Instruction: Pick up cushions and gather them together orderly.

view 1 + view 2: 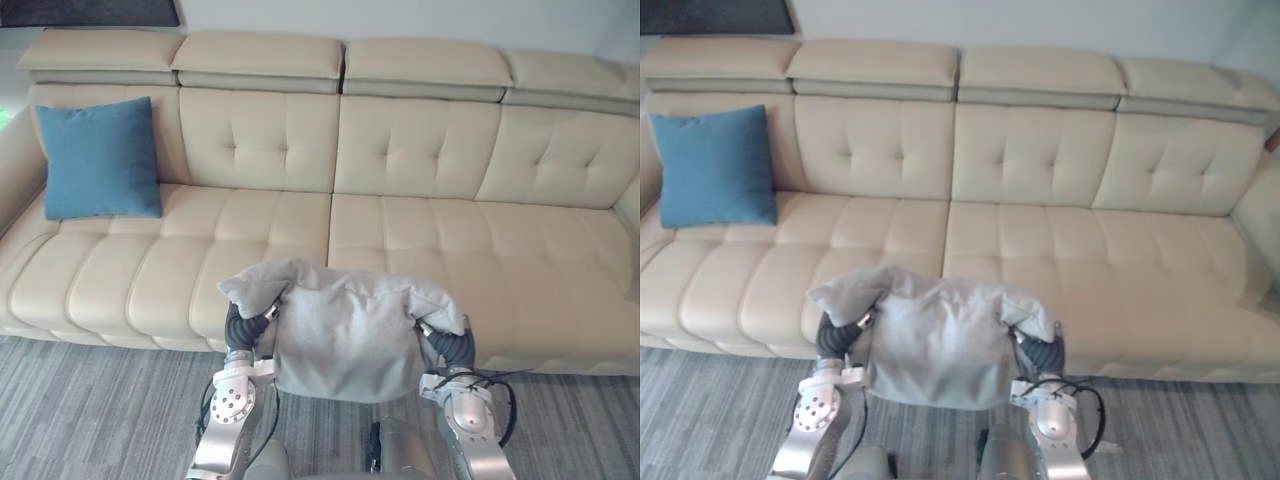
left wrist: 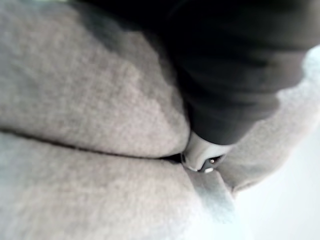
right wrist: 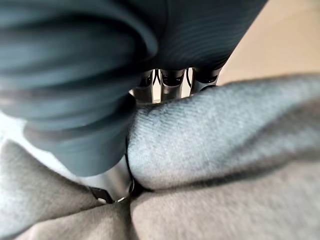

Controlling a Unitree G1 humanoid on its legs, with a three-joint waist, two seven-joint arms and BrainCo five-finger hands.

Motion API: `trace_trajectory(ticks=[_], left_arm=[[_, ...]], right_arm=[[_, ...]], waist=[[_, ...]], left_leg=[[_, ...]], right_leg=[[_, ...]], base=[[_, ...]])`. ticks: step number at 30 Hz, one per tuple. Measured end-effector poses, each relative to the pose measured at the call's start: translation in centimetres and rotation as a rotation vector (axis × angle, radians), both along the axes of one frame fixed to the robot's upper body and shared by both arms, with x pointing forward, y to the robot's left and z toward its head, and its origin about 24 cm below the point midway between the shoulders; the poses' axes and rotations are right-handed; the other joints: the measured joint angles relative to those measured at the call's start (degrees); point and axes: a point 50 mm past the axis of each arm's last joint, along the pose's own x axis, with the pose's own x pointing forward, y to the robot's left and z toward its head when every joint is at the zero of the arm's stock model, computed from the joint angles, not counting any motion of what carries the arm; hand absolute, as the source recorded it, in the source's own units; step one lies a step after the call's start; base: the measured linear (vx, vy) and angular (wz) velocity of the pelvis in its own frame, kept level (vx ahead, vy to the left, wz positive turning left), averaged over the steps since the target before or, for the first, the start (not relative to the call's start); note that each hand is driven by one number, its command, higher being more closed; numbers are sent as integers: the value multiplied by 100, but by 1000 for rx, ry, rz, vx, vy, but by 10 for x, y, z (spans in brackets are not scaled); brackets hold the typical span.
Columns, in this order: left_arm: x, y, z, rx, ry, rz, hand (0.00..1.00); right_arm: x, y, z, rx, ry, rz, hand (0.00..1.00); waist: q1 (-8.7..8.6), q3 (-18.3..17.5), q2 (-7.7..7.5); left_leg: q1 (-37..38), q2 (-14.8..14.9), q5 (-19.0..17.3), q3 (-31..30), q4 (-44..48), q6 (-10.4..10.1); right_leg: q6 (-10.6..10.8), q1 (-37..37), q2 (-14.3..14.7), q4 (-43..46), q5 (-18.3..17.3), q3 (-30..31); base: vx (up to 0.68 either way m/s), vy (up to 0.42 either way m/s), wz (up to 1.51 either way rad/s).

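We see the grey cushion (image 1: 345, 335) hanging upright just before the sofa (image 1: 430, 230) seat's front edge, its long axis running along the sofa. Both arms rise to its top corners. The right hand (image 1: 455, 348) pinches its corner between thumb and fingers. The left hand (image 1: 241, 326) pinches the left corner the same way. A blue cushion (image 1: 100, 158) leans at the sofa's left end.

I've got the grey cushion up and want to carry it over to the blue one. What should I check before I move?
1. Right hand pinching the soft grey fabric cushion: ok.
2. Left hand grip on it: ok, it pinches the left corner.
3. Grey cushion held roughly level between both hands: ok.
4. Square blue fabric cushion upright against the backrest at the left end of the beige tufted sofa: ok.
5. Seat beside the blue cushion free for placing: ok.
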Motion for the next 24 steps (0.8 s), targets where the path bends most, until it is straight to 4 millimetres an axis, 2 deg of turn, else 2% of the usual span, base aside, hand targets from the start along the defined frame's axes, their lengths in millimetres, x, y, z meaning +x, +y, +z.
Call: trace_trajectory(ticks=[1, 2, 3, 4, 5, 6, 7, 8, 9, 10, 11, 13, 15, 16, 17, 18, 19, 21, 23, 24], left_arm=[[1, 1, -1, 6, 5, -1, 100], [1, 1, -4, 10, 18, -1, 100], [0, 2, -9, 21, 39, -7, 100], [0, -1, -15, 26, 66, -21, 100], [-1, -12, -22, 15, 100, -60, 100], [-1, -15, -23, 12, 106, -73, 100], [-2, -19, -24, 1, 110, -84, 100], [-1, -23, -23, -19, 110, -82, 100], [-1, -25, -23, -27, 108, -81, 100], [1, -26, -21, -35, 101, -82, 100], [2, -27, -20, -37, 93, -83, 100], [5, -28, -13, -47, 66, -87, 100], [6, -30, -8, -58, 42, -91, 100], [7, -31, -5, -67, 32, -92, 100], [8, -33, -3, -76, 21, -95, 100], [8, -34, -2, -79, 19, -96, 100], [8, -35, -2, -85, 17, -96, 100], [7, -31, -4, -62, 26, -97, 100], [5, -27, -6, -45, 34, -97, 100], [5, -26, -3, -40, 23, -98, 100]], right_arm=[[1, 0, -1, -8, 6, 5, 100], [1, -1, -1, -12, 8, 4, 100], [0, -1, -2, -17, 13, 5, 100], [0, -3, -3, -23, 19, -1, 100], [-1, -13, -3, -55, 28, -15, 100], [-1, -16, -3, -66, 29, -18, 100], [-1, -19, -3, -80, 33, -23, 100], [-1, -21, 0, -89, 27, -22, 100], [-2, -22, 1, -91, 22, -23, 100], [-3, -22, 6, -92, 6, -30, 100], [-4, -21, 13, -89, -26, -32, 100], [-2, -20, 30, -85, -103, -39, 100], [1, -19, 40, -83, -151, -50, 100], [3, -21, 43, -85, -164, -58, 100], [5, -24, 44, -89, -169, -68, 100], [5, -25, 44, -90, -170, -71, 100], [6, -25, 44, -92, -169, -74, 100], [4, -21, 35, -56, -133, -90, 100], [1, -15, 29, -23, -109, -102, 100], [1, -13, 29, -18, -108, -97, 100]], waist=[[-1, -1, 1], [-12, -5, -22], [-103, -40, -121], [-201, -31, -72], [-235, -58, 202], [-236, -42, 266], [-267, -63, 325], [-265, -70, 352], [-257, -76, 364], [-241, -79, 366], [-164, -100, 350], [-129, -117, 349], [-75, -127, 335], [-50, -138, 328], [32, -159, 346], [54, -169, 364], [110, -228, 449], [140, -280, 311], [165, -349, 191], [188, -422, 121]], left_leg=[[26, 2, 20, -105, -115, -5], [99, -21, 78, -166, -243, -86], [175, -132, 80, -343, -318, -199], [219, -116, 5, -507, -303, -318], [291, 80, -41, -697, -386, -374], [350, 134, 8, -738, -382, -458], [168, 233, 116, -952, 92, -541], [-234, 387, 262, -1084, 1078, -557], [-368, 463, 382, -1070, 1446, -549], [-598, 585, 698, -1025, 2010, -505], [-800, 721, 820, -849, 2485, -410], [-1090, 753, 658, -381, 2782, -215], [-1174, 652, 380, -85, 2315, -45], [-1178, 472, 363, -121, 1709, -76], [-1114, 309, 459, -173, 1005, -33], [-1079, 251, 548, -208, 738, -18], [-978, 135, 924, -353, 201, -179], [-816, -21, 926, -266, 76, -178], [-575, -184, 946, -71, -134, -85], [-452, -318, 943, 63, -325, -9]], right_leg=[[148, 16, 118, -742, 85, 79], [328, 76, 214, -1554, 317, 232], [449, 330, 232, -2412, 611, 477], [210, 428, 278, -2465, 1147, 543], [89, 359, 480, -2087, 797, 413], [-2, 359, 523, -1994, 631, 315], [-87, 412, 596, -1860, 454, 126], [-270, 611, 713, -1804, 380, -86], [-328, 716, 771, -1824, 341, -151], [-428, 933, 832, -1867, 276, -269], [-523, 1149, 854, -1979, 215, -310], [-537, 1414, 832, -2220, 206, -323], [-536, 1635, 778, -2402, 207, -331], [-531, 1715, 715, -2453, 209, -337], [-503, 1718, 669, -2451, 212, -304], [-472, 1717, 660, -2451, 209, -283], [-245, 1718, 707, -2448, 158, -166], [-123, 1795, 584, -2494, 173, 21], [-45, 1916, 407, -2590, 197, 169], [81, 1919, 286, -2628, 187, 323]], base=[[167, -78, -12], [261, -133, 3], [246, -147, 31], [355, -271, 44], [308, -233, 32], [381, -250, 25], [424, -241, 34], [347, -208, 39], [340, -210, 33], [266, -117, 23], [370, -144, 22], [254, -57, 15], [180, 33, 12], [149, 123, 1], [131, 152, -6], [83, 193, -25], [76, 180, -23], [91, 194, -15], [64, 189, -16], [25, 144, -23]])
